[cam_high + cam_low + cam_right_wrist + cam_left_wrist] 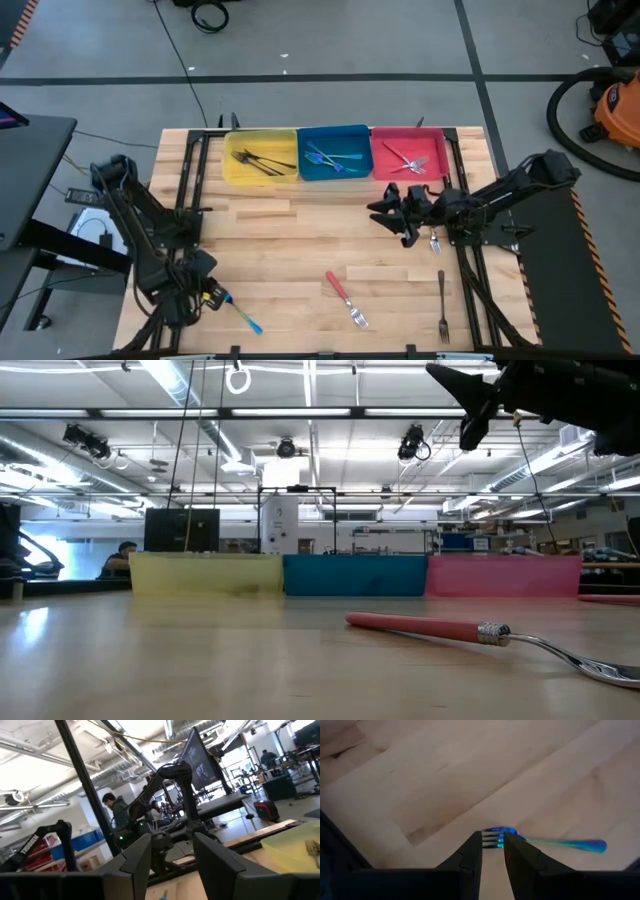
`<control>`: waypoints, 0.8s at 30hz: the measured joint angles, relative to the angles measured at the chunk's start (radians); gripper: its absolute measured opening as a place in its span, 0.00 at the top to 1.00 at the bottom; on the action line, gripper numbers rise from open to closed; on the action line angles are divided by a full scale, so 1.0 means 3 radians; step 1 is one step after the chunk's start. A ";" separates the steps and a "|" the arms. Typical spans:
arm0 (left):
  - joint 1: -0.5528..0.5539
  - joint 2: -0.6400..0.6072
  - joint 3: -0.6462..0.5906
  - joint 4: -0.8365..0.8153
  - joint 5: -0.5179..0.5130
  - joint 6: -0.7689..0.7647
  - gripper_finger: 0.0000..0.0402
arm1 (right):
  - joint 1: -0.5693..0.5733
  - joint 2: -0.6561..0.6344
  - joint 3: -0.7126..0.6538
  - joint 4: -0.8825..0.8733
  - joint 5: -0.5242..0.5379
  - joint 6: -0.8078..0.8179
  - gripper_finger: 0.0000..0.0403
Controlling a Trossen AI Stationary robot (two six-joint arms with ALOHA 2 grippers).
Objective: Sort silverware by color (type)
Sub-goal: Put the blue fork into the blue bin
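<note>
My left gripper is at the table's near left, part open above a blue-handled fork whose handle points toward the near edge; the fork also shows in the left wrist view. My right gripper is open and empty, raised above the table in front of the red bin; it shows high in the low view, and its open fingers frame the right wrist view. A red-handled fork and a dark fork lie flat on the table near the front edge. My left gripper holds nothing; its two fingers hover over the blue fork's tine end. The fingers come from above and lie roughly in line with the fork. The blue handle sticks out beyond the fingertips; whether it rests on the wood I cannot tell.
A yellow bin, a blue bin and the red bin stand side by side at the far edge, each holding forks. Another fork lies under my right arm. The red-handled fork lies close before the low camera.
</note>
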 joint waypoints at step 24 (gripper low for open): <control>-0.0199 0.0349 -0.0545 0.0972 -0.0009 -0.0209 0.80 | 0.0266 0.0662 0.0529 -0.0004 -0.0001 -0.0123 0.61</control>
